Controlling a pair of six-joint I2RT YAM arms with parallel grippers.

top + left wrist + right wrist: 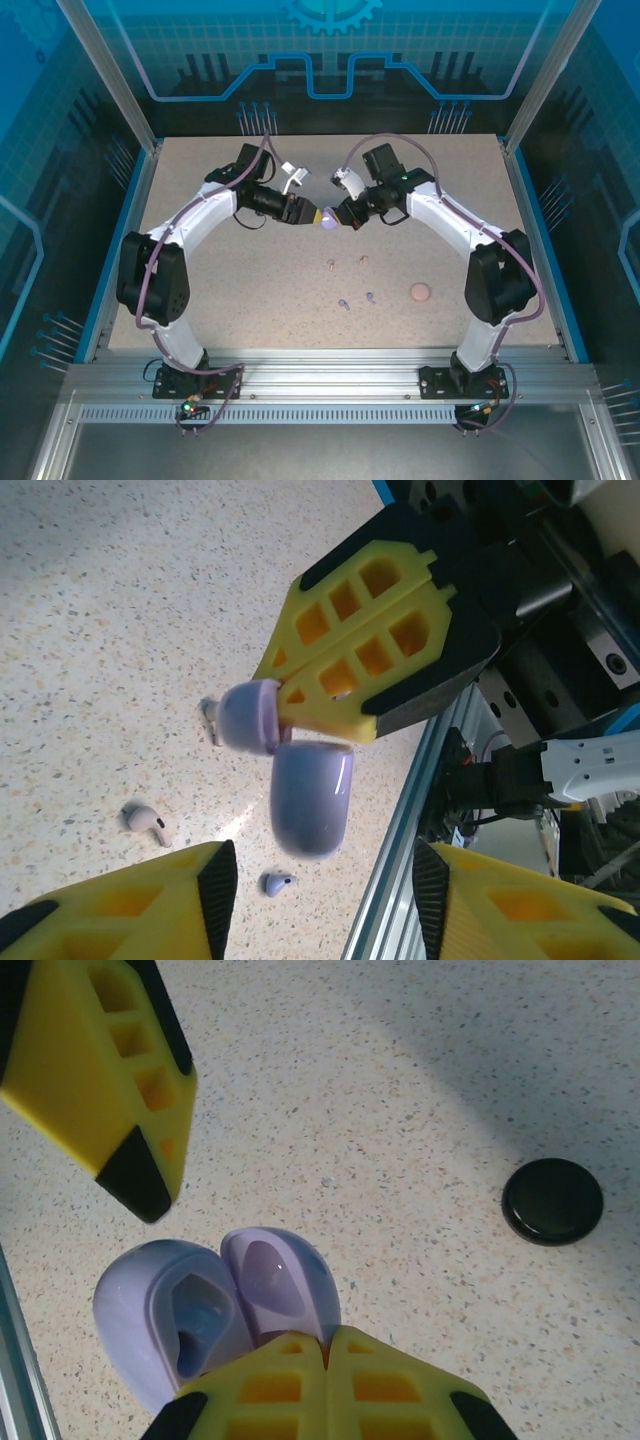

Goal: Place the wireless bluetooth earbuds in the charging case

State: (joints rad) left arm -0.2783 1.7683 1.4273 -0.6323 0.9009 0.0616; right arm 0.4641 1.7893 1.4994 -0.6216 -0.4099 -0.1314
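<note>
We see the lilac case (pixel 312 798) open and raised clear of the bench (pixel 230 300), between the two arms. The right pincer (pixel 327 1340) is clamped together on it where lid meets body, both halves splayed ahead of its fingers. The body's long axis points straight into the gap of the left pincer (pixel 325 880), whose jaws stand apart on either side, touching nothing that we can make out. We judge the left arm is placed to take the body. The lilac earbuds (pixel 344 304) lie loose on the bench, well apart from both pincers, toward the arm bases, a shade nearer the right arm
</note>
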